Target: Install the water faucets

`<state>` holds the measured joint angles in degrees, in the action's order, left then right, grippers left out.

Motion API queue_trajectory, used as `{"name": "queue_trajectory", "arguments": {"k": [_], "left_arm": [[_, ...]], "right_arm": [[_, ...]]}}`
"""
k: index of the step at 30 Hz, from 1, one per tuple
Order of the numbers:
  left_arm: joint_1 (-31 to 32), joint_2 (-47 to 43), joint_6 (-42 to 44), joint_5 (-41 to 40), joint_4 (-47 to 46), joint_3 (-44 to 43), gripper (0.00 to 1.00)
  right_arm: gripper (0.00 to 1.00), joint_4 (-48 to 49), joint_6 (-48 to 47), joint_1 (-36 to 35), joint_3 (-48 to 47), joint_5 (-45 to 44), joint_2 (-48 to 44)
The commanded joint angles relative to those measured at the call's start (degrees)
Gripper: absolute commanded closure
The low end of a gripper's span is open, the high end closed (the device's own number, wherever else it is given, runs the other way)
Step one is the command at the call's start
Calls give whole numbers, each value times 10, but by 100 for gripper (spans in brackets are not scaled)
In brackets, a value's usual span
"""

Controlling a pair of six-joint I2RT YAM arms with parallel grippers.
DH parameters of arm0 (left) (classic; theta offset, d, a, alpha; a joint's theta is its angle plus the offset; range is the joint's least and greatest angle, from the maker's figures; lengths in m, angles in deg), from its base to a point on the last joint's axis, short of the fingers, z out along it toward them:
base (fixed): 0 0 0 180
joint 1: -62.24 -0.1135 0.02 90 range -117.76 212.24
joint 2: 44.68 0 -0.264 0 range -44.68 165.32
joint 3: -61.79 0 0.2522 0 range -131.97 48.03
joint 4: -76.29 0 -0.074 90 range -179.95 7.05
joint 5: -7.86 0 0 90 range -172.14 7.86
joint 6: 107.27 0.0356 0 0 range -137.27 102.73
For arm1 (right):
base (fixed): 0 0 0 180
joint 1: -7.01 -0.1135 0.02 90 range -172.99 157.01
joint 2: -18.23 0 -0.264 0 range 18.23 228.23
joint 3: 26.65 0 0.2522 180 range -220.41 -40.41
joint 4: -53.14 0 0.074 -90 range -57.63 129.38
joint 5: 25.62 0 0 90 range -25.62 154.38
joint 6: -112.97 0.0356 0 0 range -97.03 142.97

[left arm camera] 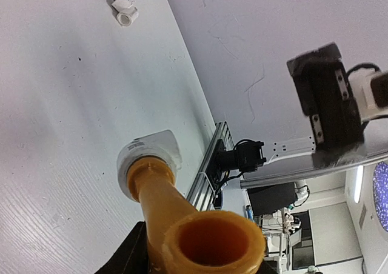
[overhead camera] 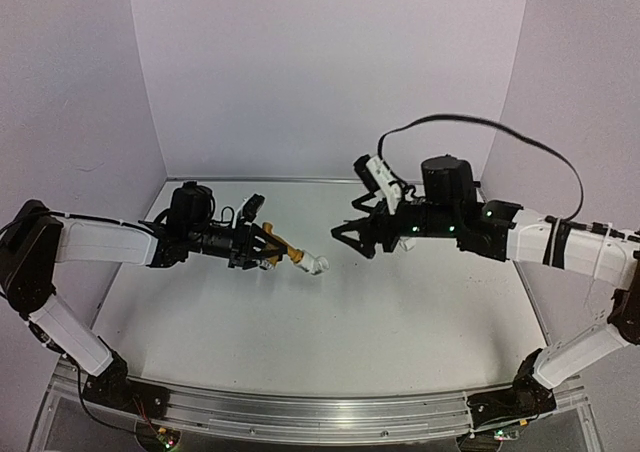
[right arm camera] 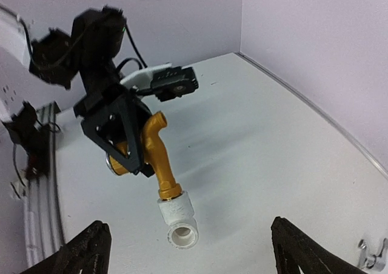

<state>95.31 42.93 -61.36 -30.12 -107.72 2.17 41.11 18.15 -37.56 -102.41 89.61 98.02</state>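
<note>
at the near edge a metal rail carries both arm bases, and the white table runs back from it to pale walls.

the left arm reaches in from the left, held above the table. the left gripper is clamped on the gold faucet, its black fingers pressed on either side of the body just below the curved spout. the faucet hangs clear of the table, tilted, with its far end pointing down and toward the right arm. a white fitting sits on that end, its open mouth facing outward. in the left wrist view the gold faucet fills the bottom of the frame, its round opening nearest the lens and the fitting beyond it.

the right gripper faces the fitting from the right, near it but apart, touching nothing. its jaws stand wide, with one black finger in each lower corner of the right wrist view and nothing between them.

farther off, a second fitting lies on the table. by the frame edge in the right wrist view lies the silver faucet, mostly cut off. a black cable loops over the right arm.
</note>
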Motion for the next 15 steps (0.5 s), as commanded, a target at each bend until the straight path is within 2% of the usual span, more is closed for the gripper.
{"name": "queue_trajectory", "arguments": {"k": [1, 7, 15], "left_arm": [[2, -31, -88, 3, -36, -35, 100], [3, -46, -119, 12, -39, -38, 100], [5, -70, -130, 14, -41, -45, 100]], "right_arm": [[8, 56, -179, -102, 33, -200, 21], [7, 118, -252, -142, 32, -276, 63], [8, 123, -257, -147, 0, -258, 136]]}}
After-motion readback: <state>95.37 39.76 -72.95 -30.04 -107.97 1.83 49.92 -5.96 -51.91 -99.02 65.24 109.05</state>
